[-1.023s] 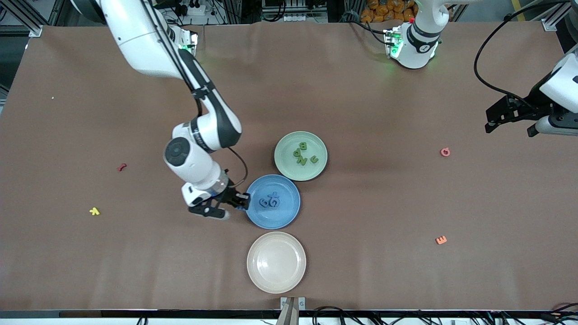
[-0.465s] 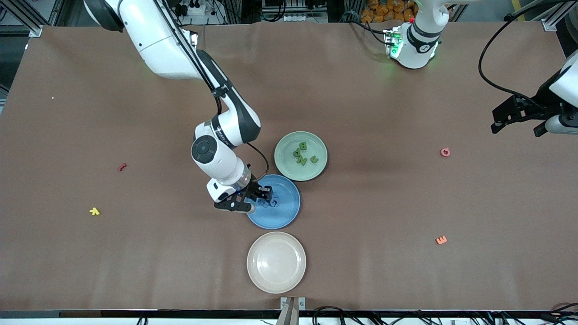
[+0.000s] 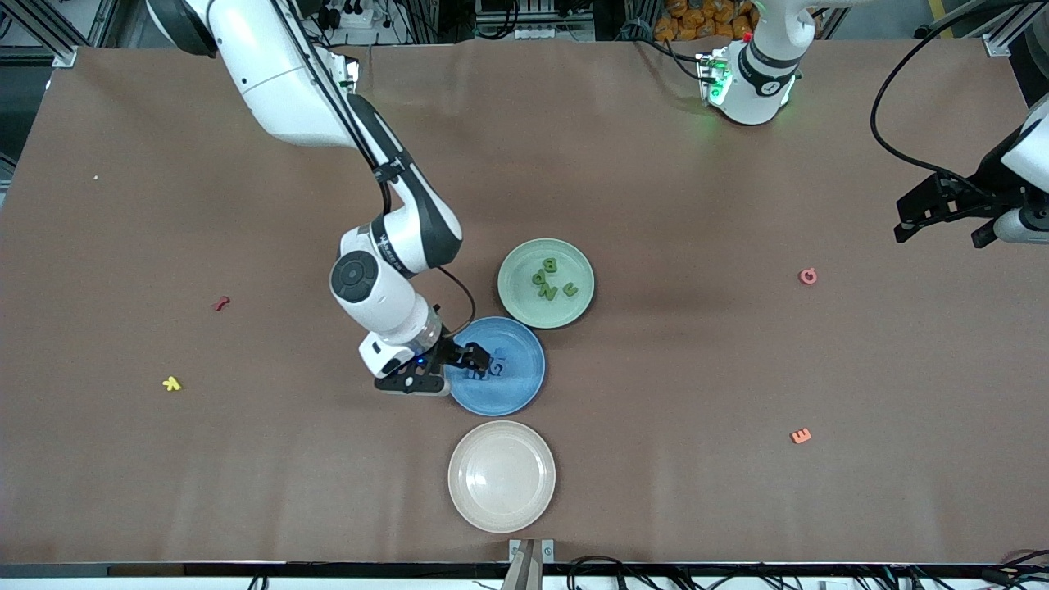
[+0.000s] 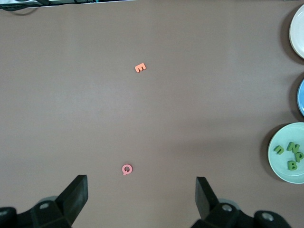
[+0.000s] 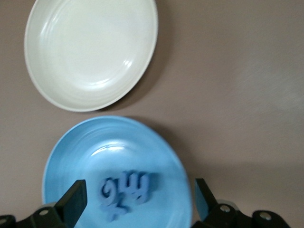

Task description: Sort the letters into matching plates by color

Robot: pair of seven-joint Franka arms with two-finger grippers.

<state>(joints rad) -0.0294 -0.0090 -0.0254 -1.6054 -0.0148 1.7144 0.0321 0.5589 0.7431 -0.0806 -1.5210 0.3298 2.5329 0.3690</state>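
Blue letters now lie in the blue plate under your right gripper — its jaws have just released, so that drop is done; left gripper waits spread open

1. Round medium-blue matte plate; touches the mint plate; holds a cluster of small blue foam letters.
2. Round pale mint-green plate; farther from the front camera; holds four small green letters.
3. Round cream-beige plate; nearest the front camera.
4. Loose letters on the table: pink, orange, yellow, red.
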